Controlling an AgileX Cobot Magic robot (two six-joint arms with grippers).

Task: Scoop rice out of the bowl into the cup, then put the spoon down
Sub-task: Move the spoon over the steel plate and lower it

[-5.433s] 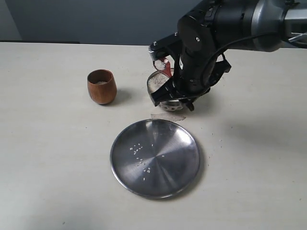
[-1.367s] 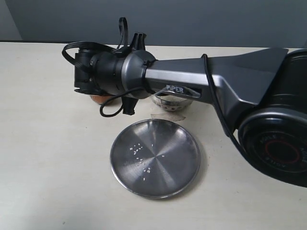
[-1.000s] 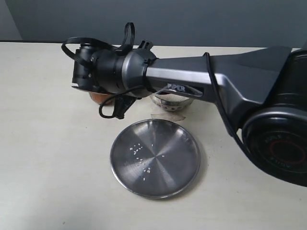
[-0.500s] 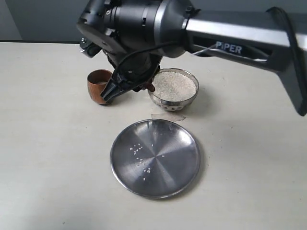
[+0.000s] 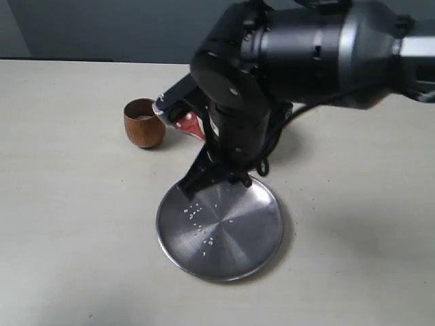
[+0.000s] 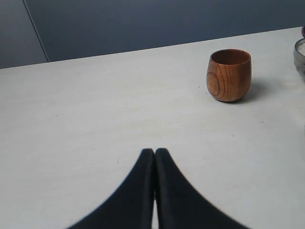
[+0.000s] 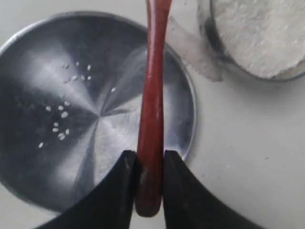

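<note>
Exterior: high, angled down across the worktop toward its far edge. Left wrist: low, skimming toward the far edge, sharing the wooden cup. Right wrist: close, straight down, sharing the steel plate.

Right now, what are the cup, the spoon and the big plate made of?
The cup looks wooden: brown, with visible grain rings. The spoon seems wooden too, reddish-brown and glossy, perhaps lacquered. The plate looks like steel: silvery, with bright reflections.

We see a glossy reddish wooden spoon, a smooth brown wooden cup with visible grain, a shiny brushed metal plate, and a matt pale table.
</note>
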